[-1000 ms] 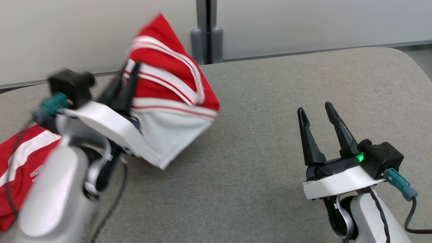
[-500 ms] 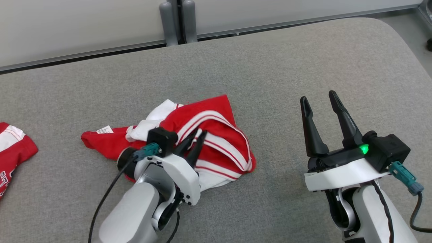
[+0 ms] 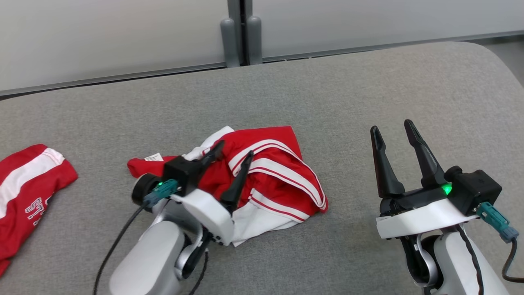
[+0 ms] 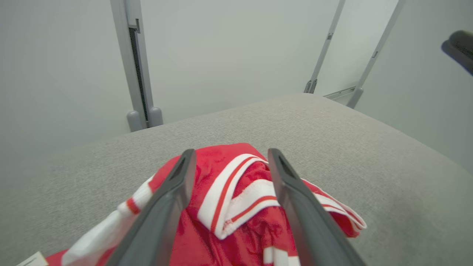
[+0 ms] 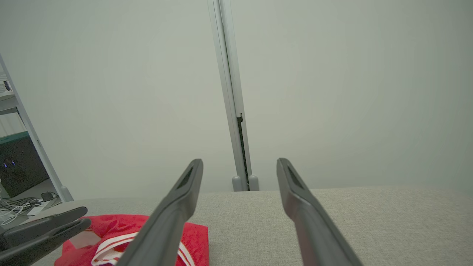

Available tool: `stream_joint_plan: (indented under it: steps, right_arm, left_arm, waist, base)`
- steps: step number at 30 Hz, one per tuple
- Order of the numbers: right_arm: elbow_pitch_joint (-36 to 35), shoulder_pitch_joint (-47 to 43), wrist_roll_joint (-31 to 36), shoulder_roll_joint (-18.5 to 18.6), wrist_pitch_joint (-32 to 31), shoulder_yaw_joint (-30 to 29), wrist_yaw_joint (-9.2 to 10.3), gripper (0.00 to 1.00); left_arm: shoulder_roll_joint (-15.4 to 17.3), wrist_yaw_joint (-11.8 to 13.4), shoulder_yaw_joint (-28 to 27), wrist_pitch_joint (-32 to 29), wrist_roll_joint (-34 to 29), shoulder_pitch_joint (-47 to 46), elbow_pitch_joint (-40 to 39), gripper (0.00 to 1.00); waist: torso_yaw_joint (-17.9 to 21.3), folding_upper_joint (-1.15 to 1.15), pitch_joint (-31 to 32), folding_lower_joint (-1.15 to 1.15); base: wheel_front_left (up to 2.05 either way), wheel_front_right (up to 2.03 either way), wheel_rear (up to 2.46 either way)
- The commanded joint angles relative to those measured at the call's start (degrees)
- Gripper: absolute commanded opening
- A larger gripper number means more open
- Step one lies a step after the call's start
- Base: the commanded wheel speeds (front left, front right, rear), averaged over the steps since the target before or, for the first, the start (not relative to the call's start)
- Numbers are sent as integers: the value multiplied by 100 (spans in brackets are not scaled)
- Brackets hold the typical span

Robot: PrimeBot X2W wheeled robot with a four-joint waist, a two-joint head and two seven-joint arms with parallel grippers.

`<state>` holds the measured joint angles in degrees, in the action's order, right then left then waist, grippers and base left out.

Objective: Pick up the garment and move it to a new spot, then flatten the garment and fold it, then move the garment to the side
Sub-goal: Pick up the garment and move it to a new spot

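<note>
Nearest you in the head view, the left claw (image 3: pixel 235 149) stands wide, its fingers spread over the garment (image 3: pixel 278 176) and gripping none of it. The right claw (image 3: pixel 391 125) is just as wide and empty, well off to the right above bare bench (image 3: pixel 327 94).

The garment lies crumpled in a heap at the middle of the bench: red, with white bands and thin red stripes, a white panel at its near edge and a small label (image 3: pixel 153 157) at its left end. The head view alone gives you a second red piece (image 3: pixel 28 184) with white lettering, flat at the bench's left edge, well apart from the heap.

The left wrist view puts you down among the folds: the left claw (image 4: pixel 231 151) has one finger on each side of a striped fold of the garment (image 4: pixel 240 207). You cannot tell from it whether the fingers touch the cloth.

The right wrist view shows the right claw (image 5: pixel 239 162) with only the wall, its grey post and bare bench between its fingers. At that view's lower left are the garment (image 5: pixel 107 225) and the left claw (image 5: pixel 88 216), seen from the side.

The bench (image 4: pixel 332 129) is covered in grey woven fabric, with a rounded far right corner. Behind it stand pale wall panels joined at a grey post (image 3: pixel 241 32). At the right wrist view's left edge there is a shelf frame, with cables (image 5: pixel 22 207) on the floor.
</note>
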<state>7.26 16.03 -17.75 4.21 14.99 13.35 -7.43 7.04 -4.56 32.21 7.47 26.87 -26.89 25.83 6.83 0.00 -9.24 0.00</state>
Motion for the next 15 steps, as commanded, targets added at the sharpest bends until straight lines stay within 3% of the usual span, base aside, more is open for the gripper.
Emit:
stream_joint_plan:
  steps: [1,7,15]
  right_arm:
    - [-1,-46,4,54,30,-29,-11,100]
    - [-36,-169,55,96,30,-50,-12,100]
    - [-139,-478,97,44,30,-119,-11,100]
  left_arm:
    - [148,119,-114,54,33,140,-205,100]
    - [638,650,-669,245,163,779,-1231,100]
    - [998,1246,-1356,673,128,1737,-2257,100]
  waist:
    - [-137,0,107,0]
    - [-347,0,249,0]
    - [-533,0,416,0]
  base:
    - [0,0,0]
    - [0,0,0]
    - [0,0,0]
